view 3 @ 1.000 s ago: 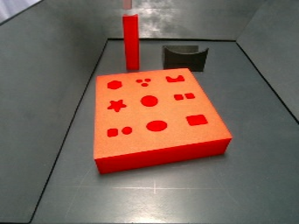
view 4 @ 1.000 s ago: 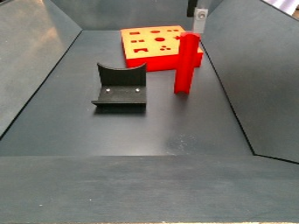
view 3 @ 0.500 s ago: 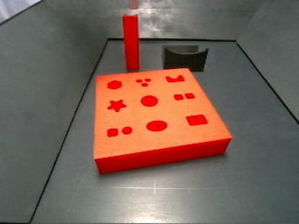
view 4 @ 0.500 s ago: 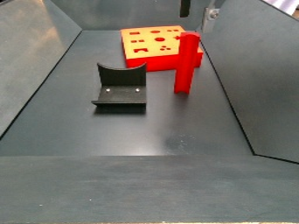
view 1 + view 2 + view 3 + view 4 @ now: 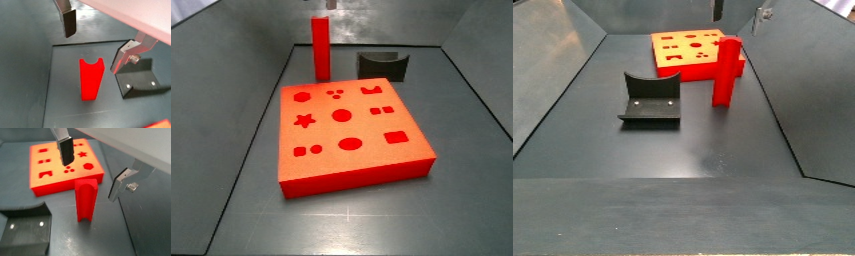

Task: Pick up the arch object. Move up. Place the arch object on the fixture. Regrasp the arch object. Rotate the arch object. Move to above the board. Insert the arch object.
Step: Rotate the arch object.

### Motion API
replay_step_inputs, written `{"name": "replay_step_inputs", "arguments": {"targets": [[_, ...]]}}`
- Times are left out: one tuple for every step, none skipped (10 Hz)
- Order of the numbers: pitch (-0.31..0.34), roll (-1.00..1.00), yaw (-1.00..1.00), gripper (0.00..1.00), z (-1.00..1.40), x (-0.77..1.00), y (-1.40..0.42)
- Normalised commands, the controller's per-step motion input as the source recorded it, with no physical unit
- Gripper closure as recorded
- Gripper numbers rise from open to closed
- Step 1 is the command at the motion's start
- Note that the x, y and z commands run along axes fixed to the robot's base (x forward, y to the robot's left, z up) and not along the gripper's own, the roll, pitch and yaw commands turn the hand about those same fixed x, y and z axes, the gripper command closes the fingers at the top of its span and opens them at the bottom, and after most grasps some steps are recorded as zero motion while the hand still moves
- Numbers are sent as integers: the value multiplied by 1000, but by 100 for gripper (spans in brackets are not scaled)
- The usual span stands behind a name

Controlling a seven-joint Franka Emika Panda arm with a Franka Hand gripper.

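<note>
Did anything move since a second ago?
Only the gripper moved: it has turned in place above the arch object. It stays open, holding nothing. The arch object stands upright as before; the board and fixture stayed put.

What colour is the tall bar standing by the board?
Bright red bar, clearest in a side view; the open hand hangs above it.

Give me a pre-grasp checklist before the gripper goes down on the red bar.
1. Gripper open: ok, fingers apart, nothing between.
2. Gripper above the red bar: ok in both wrist views.
3. Bar upright on the floor: ok.
4. Bar clear of the board: ok, though it looks very close in a side view.
5. Fixture empty: ok.
6. Finger contact with the bar: none yet.
</note>
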Motion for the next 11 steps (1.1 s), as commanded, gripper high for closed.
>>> {"name": "replay_step_inputs", "arguments": {"targets": [[15,-3,1000,0,-26,40,9],[16,-3,1000,0,-26,40,9],[18,-3,1000,0,-25,40,9],[20,-3,1000,0,-25,40,9],[21,-4,1000,0,-25,40,9],[25,-4,1000,0,-25,40,9],[28,-5,1000,0,-24,41,9],[34,-6,1000,0,-24,41,9],[37,-6,1000,0,-23,41,9],[49,-8,969,0,-22,41,9],[48,-8,704,0,-21,41,9]]}}
